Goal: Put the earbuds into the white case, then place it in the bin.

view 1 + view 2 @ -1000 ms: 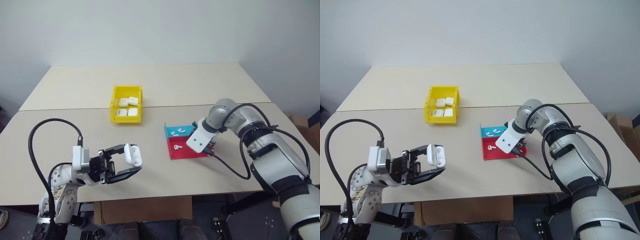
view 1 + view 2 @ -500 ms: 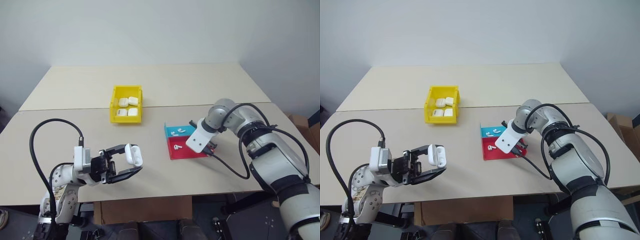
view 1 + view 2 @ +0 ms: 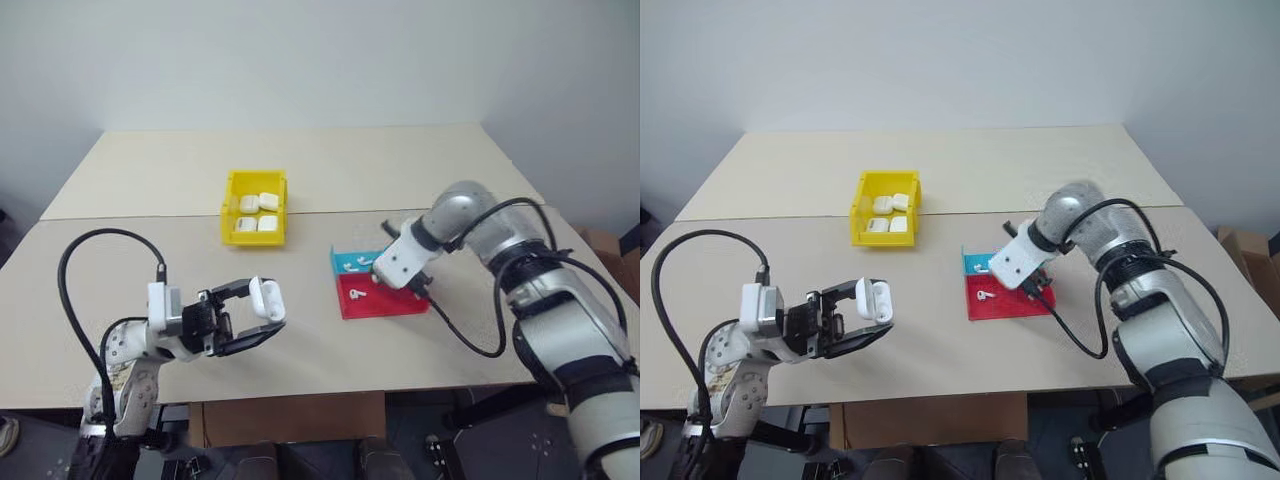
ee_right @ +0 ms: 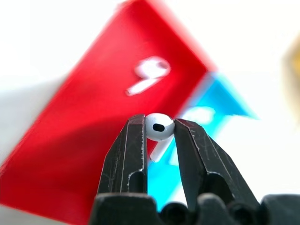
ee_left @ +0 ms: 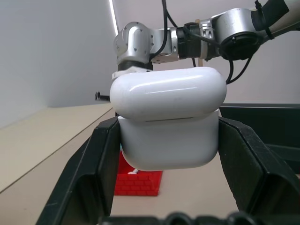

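So the right pincer point(image 4: 159, 129) is pinching one earbud point(image 4: 159, 126) by its round head, fingers nearly closed, with the stem pointing back down between the fingers. It's hovering over the red-and-teal tray point(image 3: 385, 300), where another earbud point(image 3: 357, 294) is lying on the red half and a couple more white bits are sitting in the teal half.

The left pincer point(image 3: 250, 318) is gripping the white case point(image 5: 168, 123) by its sides, fingers spread fairly wide around it, above the near-left part of the table point(image 3: 420, 170). The case is standing upright with its lid on top, long axis running across between the fingers.

The yellow bin point(image 3: 254, 207) is sitting farther back, already holding four white cases. Nothing's standing between the two pincers, and the far half of the table is open.
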You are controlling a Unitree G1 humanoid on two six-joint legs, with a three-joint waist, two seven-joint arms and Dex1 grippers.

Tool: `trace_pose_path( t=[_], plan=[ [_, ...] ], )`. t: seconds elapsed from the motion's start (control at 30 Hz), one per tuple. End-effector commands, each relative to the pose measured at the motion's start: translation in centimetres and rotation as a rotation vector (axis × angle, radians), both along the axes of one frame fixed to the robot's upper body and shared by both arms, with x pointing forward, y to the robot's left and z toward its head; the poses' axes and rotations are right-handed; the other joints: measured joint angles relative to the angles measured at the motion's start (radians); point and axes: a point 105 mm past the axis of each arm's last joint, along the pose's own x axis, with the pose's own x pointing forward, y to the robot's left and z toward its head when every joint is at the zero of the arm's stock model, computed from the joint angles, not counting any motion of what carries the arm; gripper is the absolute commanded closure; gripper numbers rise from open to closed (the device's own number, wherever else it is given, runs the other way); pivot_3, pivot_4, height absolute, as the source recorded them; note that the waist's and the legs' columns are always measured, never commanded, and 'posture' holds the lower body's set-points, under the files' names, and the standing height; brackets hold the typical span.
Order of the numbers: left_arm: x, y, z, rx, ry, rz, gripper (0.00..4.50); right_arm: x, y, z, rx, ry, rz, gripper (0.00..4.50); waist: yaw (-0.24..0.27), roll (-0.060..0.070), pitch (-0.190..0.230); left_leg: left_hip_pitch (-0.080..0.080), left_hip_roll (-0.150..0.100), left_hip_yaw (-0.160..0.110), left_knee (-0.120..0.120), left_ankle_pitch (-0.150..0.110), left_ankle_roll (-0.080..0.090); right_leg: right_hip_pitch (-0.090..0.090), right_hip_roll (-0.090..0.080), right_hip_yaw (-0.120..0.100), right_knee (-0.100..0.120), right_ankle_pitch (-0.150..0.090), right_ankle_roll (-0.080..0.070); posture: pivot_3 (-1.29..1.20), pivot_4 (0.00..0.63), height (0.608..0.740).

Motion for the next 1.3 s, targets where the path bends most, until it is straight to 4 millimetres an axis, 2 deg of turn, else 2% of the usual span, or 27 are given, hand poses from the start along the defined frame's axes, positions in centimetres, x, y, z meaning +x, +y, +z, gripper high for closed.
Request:
trace_pose_path(
  t=[0.03, 0.17, 0.27, 0.37, 0.5, 0.73, 0.93, 1.3],
  plan=[
    [0.2, -0.8, 2.5, -0.071, -0.036, -0.057, 1.66, -3.1, -0.2, 6.5, 0.401, -0.002, -0.043, 3.52, 0.010, 0.000, 0.000, 0.000, 0.000, 0.000, 0.000, 0.000, 0.000, 0.000, 0.000, 0.000, 0.000, 0.000, 0.000, 0.00, 0.150, 0.740],
    [0.1, -1.7, 3.8, -0.132, -0.003, -0.149, 1.66, -6.5, -0.6, 9.4, 0.734, 0.021, -0.056, 3.52, 0.010, 0.000, 0.000, -0.001, 0.000, -0.001, 0.000, 0.000, 0.000, 0.000, 0.000, -0.001, 0.000, 0.000, 0.000, 0.00, 0.150, 0.740],
    [0.5, -3.1, 4.0, -0.138, 0.030, -0.233, 1.66, -8.7, -0.7, 10.4, 0.960, 0.068, -0.042, 3.52, 0.008, 0.000, 0.000, -0.001, 0.000, -0.001, 0.000, 0.000, 0.000, 0.000, 0.000, -0.001, 0.000, 0.000, 0.001, 0.00, 0.150, 0.740],
    [1.3, -4.1, 3.7, -0.123, 0.052, -0.269, 1.66, -9.8, -0.3, 10.9, 1.069, 0.068, -0.026, 3.52, 0.004, -0.001, 0.001, 0.001, 0.000, -0.001, 0.000, 0.000, 0.000, 0.002, 0.001, 0.000, 0.000, -0.001, 0.003, 0.00, 0.150, 0.740],
    [1.8, -5.2, 3.8, -0.117, 0.039, -0.343, 1.66, -11.0, 0.9, 12.6, 1.207, 0.109, 0.053, 3.52, -0.002, -0.001, 0.001, 0.001, 0.001, -0.001, 0.000, 0.000, 0.000, 0.001, 0.003, 0.001, 0.000, -0.002, 0.005, 0.00, 0.150, 0.740],
    [1.8, -6.3, 4.2, -0.139, 0.011, -0.400, 1.66, -12.6, 2.8, 12.7, 1.244, 0.171, 0.203, 3.52, 0.004, -0.001, 0.001, -0.001, 0.001, -0.002, 0.000, 0.000, 0.000, 0.000, 0.004, 0.001, -0.002, -0.001, 0.002, 0.00, 0.150, 0.740],
    [1.3, -6.6, 4.0, -0.139, -0.014, -0.412, 1.66, -12.2, 4.1, 11.3, 1.182, 0.252, 0.214, 3.52, 0.005, -0.001, 0.001, -0.001, 0.001, -0.002, 0.000, 0.000, 0.000, 0.000, 0.004, 0.001, -0.002, -0.001, 0.002, 0.00, 0.150, 0.740],
    [0.8, -6.3, 4.2, -0.116, -0.073, -0.401, 1.66, -11.7, 4.8, 9.5, 1.138, 0.314, 0.190, 3.52, 0.006, -0.001, 0.001, -0.001, 0.001, -0.002, 0.000, 0.000, 0.000, 0.000, 0.004, 0.001, -0.002, -0.001, 0.002, 0.00, 0.150, 0.740]
  ],
)
